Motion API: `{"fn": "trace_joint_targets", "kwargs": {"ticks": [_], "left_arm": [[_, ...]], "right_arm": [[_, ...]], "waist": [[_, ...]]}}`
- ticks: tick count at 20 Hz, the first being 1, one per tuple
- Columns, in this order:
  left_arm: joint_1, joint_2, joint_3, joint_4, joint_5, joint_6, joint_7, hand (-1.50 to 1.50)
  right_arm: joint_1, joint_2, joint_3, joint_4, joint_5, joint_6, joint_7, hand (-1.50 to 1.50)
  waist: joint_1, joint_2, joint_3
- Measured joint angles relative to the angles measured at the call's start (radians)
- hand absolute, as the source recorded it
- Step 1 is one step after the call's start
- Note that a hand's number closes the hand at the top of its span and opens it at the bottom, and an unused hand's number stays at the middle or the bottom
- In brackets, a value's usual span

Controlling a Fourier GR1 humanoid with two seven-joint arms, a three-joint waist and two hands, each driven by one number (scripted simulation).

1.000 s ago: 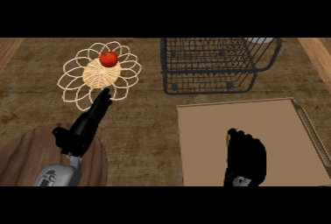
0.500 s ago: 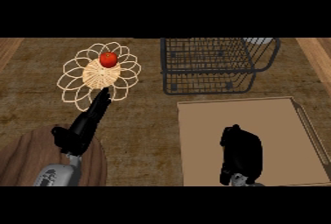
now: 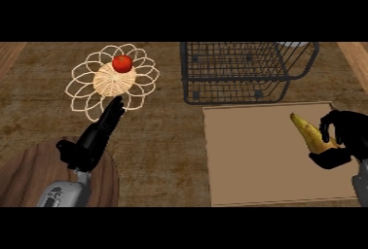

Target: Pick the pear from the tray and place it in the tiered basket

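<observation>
Above the flat tan rectangular tray (image 3: 266, 160), near its right edge, we see the yellow, brown-speckled pear (image 3: 310, 132), long and tapering to a point at its upper end. Our right robot hand (image 3: 343, 138) curls its black fingers around the pear's lower part. Our left robot hand (image 3: 93, 138) stretches with straight fingers toward the cream wire flower-shaped dish (image 3: 113, 81) holding a red apple (image 3: 122, 63). The dark wire tiered basket (image 3: 244, 70) stands on the brown surface (image 3: 165, 141) just beyond the tray.
</observation>
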Motion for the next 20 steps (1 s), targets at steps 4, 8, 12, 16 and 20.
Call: {"fn": "trace_joint_targets", "kwargs": {"ticks": [4, 8, 12, 16, 20], "left_arm": [[-0.019, -0.013, -0.010, 0.005, -0.007, 0.008, 0.016, 0.00], [-0.021, -0.019, -0.012, 0.014, -0.010, 0.008, 0.013, 0.00], [-0.018, -0.022, -0.011, 0.013, -0.016, 0.012, 0.010, 0.00], [-0.015, -0.018, -0.004, 0.011, -0.014, 0.006, 0.022, 0.00], [0.007, -0.019, -0.008, -0.011, -0.022, 0.003, 0.018, 0.00]], "right_arm": [[-0.093, -0.120, -0.152, 0.178, -0.120, -0.031, -0.219, 1.50], [-0.202, -0.154, -0.282, 0.303, -0.291, 0.011, -0.365, 1.50], [-0.327, -0.191, -0.361, 0.393, -0.400, 0.051, -0.454, 1.50], [-0.473, -0.224, -0.369, 0.466, -0.444, 0.096, -0.468, 1.50], [-0.615, -0.208, -0.354, 0.471, -0.480, 0.144, -0.357, 1.50]], "waist": [[0.009, 0.002, 0.001], [0.012, -0.002, 0.001], [0.012, -0.006, -0.001], [0.010, -0.009, -0.003], [0.008, -0.011, -0.004]]}}
